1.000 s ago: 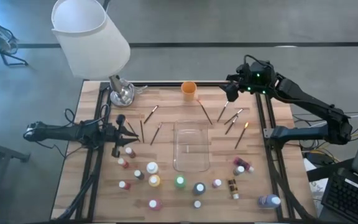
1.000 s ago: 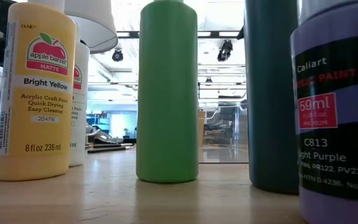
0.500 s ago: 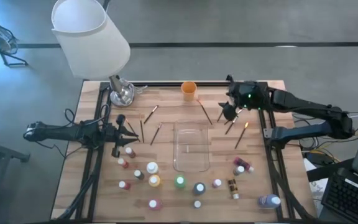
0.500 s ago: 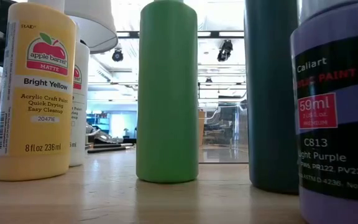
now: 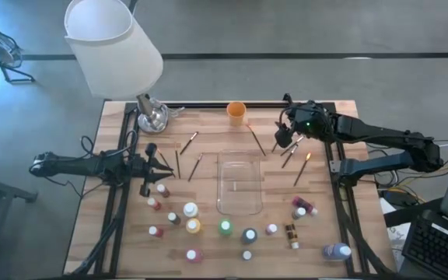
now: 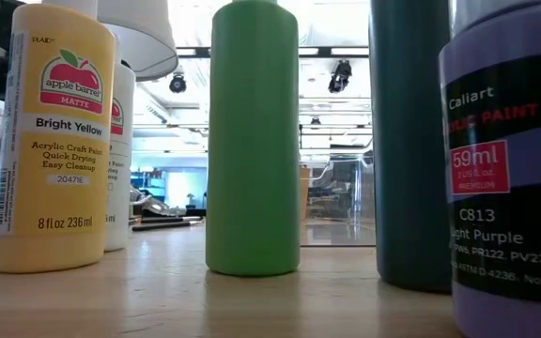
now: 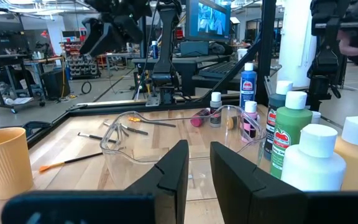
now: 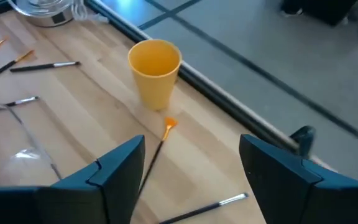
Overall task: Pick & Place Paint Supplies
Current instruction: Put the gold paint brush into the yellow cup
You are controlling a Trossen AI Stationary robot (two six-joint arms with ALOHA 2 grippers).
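Two dark arms work over the wooden bench [image 5: 208, 132], one entering from 9 o'clock, the other from 3 o'clock. A lamp with a white shade [image 5: 111, 45] stands at the bench's 11 o'clock corner.

The clear tray [image 5: 239, 183] lies flat at the bench centre; nothing shows inside it. The orange cup [image 5: 236, 113] stands upright at 12 o'clock, near the far edge.

The right claw [image 5: 284, 137] hangs over the 1 o'clock area, above a cluster of brushes [image 5: 290, 149]. Its fingers [image 8: 114, 168] stand wide apart and hold nothing. In the right wrist view an orange-tipped brush [image 8: 156, 152] lies on the wood between those fingers, its tip toward the cup.

The left claw [image 5: 162, 164] waits at 9 o'clock, just beside the nearest bottles. Its fingers [image 7: 178, 171] stand close together with a narrow gap, clamped on nothing.

Most paint bottles [image 5: 224, 227] stand upright in a loose band from 8 o'clock through 6 o'clock to 4 o'clock, all outside the tray. The low view shows a yellow bottle [image 6: 53, 141], a green bottle [image 6: 254, 136] and a light purple bottle [image 6: 510, 178] up close.

More brushes [image 5: 188, 141] lie scattered at 10 to 11 o'clock, between the left claw and the tray. One orange-tipped brush [image 5: 302, 168] lies apart at 3 o'clock.
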